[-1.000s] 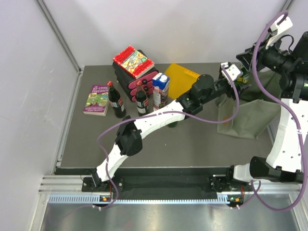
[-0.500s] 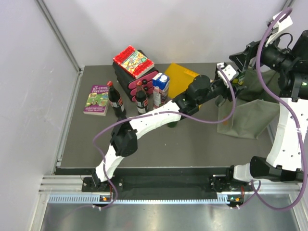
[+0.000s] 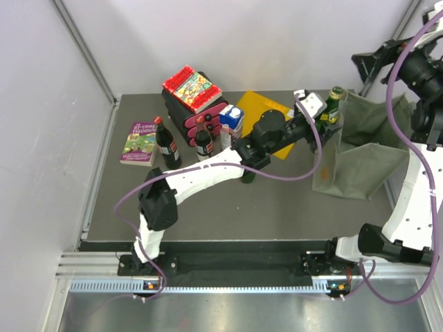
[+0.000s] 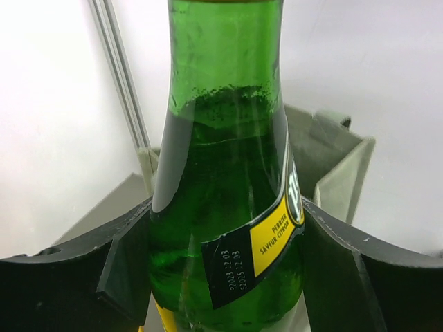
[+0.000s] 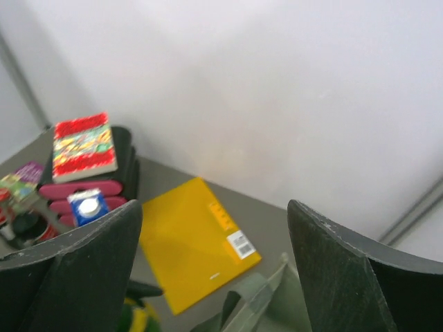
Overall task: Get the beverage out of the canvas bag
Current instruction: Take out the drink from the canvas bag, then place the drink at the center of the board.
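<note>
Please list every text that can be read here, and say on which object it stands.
"PERRIER SAVEUR CITRON": yellow label on the green bottle.
The black date stamp beside it: 2023 12 03.
Too small to read: purple book, blue carton, yellow folder sticker.

The green bottle (image 4: 221,200) has a yellow label (image 4: 274,238) reading PERRIER SAVEUR CITRON beside 2023 12 03.

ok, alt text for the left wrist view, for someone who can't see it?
A green glass bottle with a yellow Perrier label fills the frame, upright and gripped between the two dark fingers of the left gripper. Behind it, part of the canvas bag and a white wall.
</note>
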Action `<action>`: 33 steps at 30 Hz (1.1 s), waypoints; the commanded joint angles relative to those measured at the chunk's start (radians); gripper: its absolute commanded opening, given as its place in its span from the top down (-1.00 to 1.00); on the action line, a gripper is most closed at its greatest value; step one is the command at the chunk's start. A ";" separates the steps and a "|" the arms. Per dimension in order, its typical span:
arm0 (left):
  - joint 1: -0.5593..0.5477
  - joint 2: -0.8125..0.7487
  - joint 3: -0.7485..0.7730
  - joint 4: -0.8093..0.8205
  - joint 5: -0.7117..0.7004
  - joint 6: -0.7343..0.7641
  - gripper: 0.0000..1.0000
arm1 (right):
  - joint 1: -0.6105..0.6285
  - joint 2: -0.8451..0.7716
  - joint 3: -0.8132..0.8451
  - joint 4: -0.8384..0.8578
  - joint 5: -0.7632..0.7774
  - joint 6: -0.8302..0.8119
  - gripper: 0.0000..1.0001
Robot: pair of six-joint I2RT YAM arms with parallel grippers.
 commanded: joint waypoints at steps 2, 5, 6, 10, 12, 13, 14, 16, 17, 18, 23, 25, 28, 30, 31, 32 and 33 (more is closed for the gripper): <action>0.006 -0.251 -0.146 0.254 0.012 -0.009 1.00 | -0.070 -0.030 0.014 0.109 0.056 0.093 -0.70; 0.006 -0.307 -0.249 0.265 0.034 -0.006 1.00 | -0.091 -0.060 -0.069 0.143 0.045 0.105 -0.70; 0.006 -0.346 -0.277 0.267 0.048 -0.005 1.00 | -0.093 -0.073 -0.119 0.151 0.045 0.104 -0.70; 0.011 -0.449 -0.412 0.256 0.095 0.000 1.00 | -0.093 -0.126 -0.247 0.165 0.037 0.052 -0.71; 0.012 -0.515 -0.502 0.245 0.100 -0.006 1.00 | -0.093 -0.146 -0.325 0.177 0.036 0.041 -0.73; 0.015 -0.540 -0.536 0.247 0.100 -0.006 1.00 | -0.094 -0.155 -0.355 0.185 0.030 0.008 -0.73; 0.015 -0.585 -0.606 0.248 0.094 -0.009 1.00 | -0.093 -0.180 -0.385 0.204 0.030 -0.005 -0.74; 0.023 -0.629 -0.675 0.261 0.082 -0.021 1.00 | -0.093 -0.214 -0.466 0.229 0.026 -0.017 -0.75; 0.023 -0.673 -0.738 0.262 0.078 -0.022 1.00 | -0.093 -0.223 -0.509 0.252 0.026 -0.017 -0.75; 0.026 -0.693 -0.769 0.261 0.074 -0.022 1.00 | -0.093 -0.232 -0.527 0.260 0.026 -0.022 -0.75; 0.055 -0.849 -0.985 0.254 0.043 -0.061 1.00 | -0.093 -0.263 -0.613 0.286 0.033 -0.048 -0.77; 0.078 -0.896 -1.086 0.254 0.019 -0.075 1.00 | -0.093 -0.275 -0.635 0.293 0.039 -0.062 -0.77; 0.123 -0.986 -1.221 0.283 -0.010 -0.088 1.00 | -0.094 -0.297 -0.685 0.310 0.045 -0.077 -0.77; 0.168 -1.032 -1.278 0.314 -0.030 -0.094 1.00 | -0.094 -0.306 -0.718 0.321 0.046 -0.079 -0.78; 0.185 -1.040 -1.321 0.325 -0.024 -0.098 1.00 | -0.093 -0.320 -0.731 0.333 0.046 -0.086 -0.78; 0.202 -1.046 -1.341 0.361 -0.017 -0.100 1.00 | -0.094 -0.326 -0.753 0.338 0.046 -0.088 -0.78; 0.234 -1.043 -1.360 0.383 -0.009 -0.110 1.00 | -0.094 -0.333 -0.767 0.344 0.048 -0.089 -0.78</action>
